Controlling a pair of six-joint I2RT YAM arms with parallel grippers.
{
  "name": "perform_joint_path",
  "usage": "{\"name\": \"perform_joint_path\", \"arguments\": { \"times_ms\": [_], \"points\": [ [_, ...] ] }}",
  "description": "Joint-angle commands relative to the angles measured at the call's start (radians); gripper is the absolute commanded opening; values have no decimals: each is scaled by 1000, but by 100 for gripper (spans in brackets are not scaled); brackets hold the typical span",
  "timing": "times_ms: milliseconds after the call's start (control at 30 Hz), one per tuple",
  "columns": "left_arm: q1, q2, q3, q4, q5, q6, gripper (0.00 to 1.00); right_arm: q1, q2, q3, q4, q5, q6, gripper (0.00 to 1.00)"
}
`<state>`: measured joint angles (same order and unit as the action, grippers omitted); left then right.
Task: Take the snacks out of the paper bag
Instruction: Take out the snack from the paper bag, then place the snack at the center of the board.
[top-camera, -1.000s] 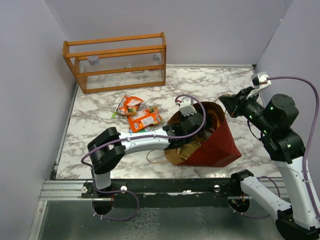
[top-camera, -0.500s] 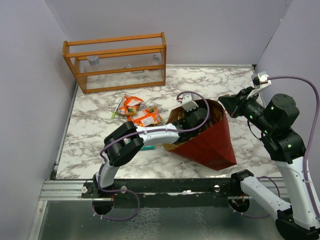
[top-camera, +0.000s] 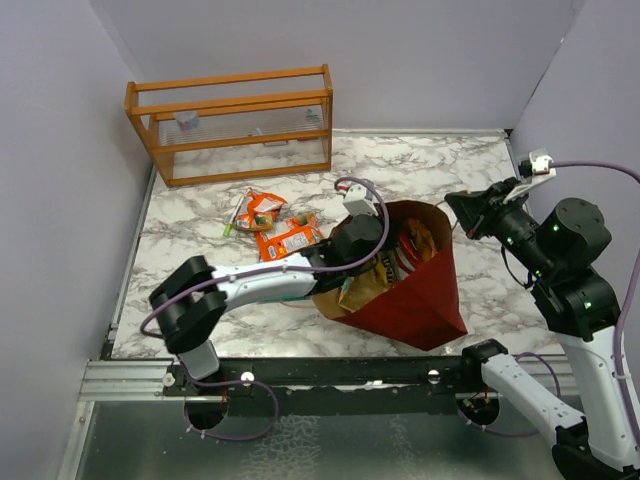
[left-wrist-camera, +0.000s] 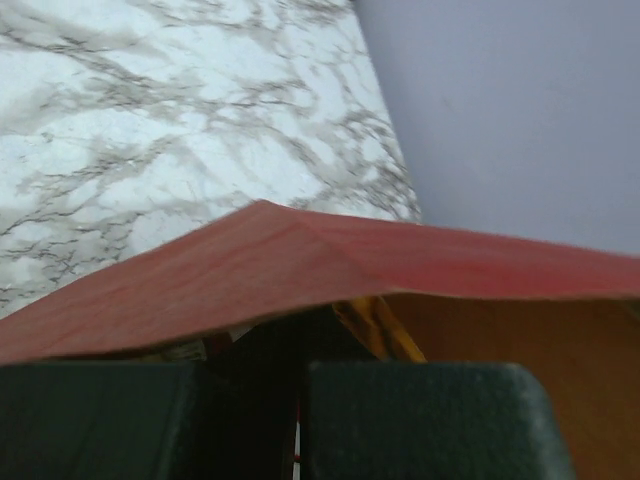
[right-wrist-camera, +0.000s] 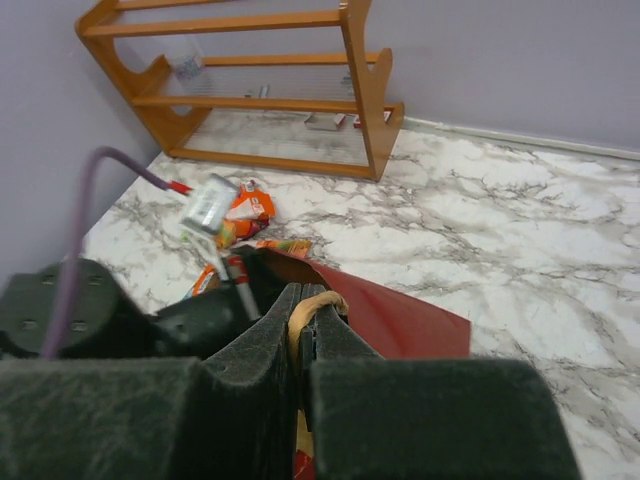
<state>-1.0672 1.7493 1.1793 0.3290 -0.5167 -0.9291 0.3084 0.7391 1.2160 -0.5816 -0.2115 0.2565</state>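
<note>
Overhead, the paper bag (top-camera: 420, 290) lies tipped on the marble table (top-camera: 420, 160) with its mouth turned up and to the left. The left gripper (top-camera: 372, 266) is buried in that mouth. A gold packet (top-camera: 367, 286) pokes over the rim right beside it, and more snacks (top-camera: 418, 238) show deeper inside. Orange packets (top-camera: 292, 238) sit out on the marble left of the bag, between it and the wooden rack (top-camera: 230, 120).

Over to the left wrist camera: the fingers are pressed together with only a hairline slit between them. They sit under a red fold of the bag's wall, with brown lining off to the right. A gold strip shows just past the tips (whether a packet is actually caught there, neither view settles).

The right wrist camera gives what the overhead view hides. The right gripper (right-wrist-camera: 303, 305) is clamped on a tan cord handle (right-wrist-camera: 316, 297) at the bag's rim, with the red paper just below it. From above, that gripper is only a dark shape at the bag's right corner.
</note>
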Motion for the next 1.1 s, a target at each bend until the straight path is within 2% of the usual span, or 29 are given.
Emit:
{"name": "perform_joint_path", "arguments": {
  "times_ms": [0,100,300,633,900,1067],
  "points": [
    [-1,-213,-102,71,244,122,0,1,-36,14,95,100,-13,2],
    [1,-310,-172,55,344,148,0,1,-46,-7,95,113,-18,2],
    [3,-448,-149,-106,382,220,0,1,-72,-90,122,118,16,2],
    [12,-600,44,-292,367,389,0,1,-57,-87,113,158,35,2],
    [14,-645,310,-469,347,621,0,1,-53,-94,110,195,47,2],
    [13,-658,385,-567,236,737,0,1,-47,-88,109,207,46,2]
  ]
}}
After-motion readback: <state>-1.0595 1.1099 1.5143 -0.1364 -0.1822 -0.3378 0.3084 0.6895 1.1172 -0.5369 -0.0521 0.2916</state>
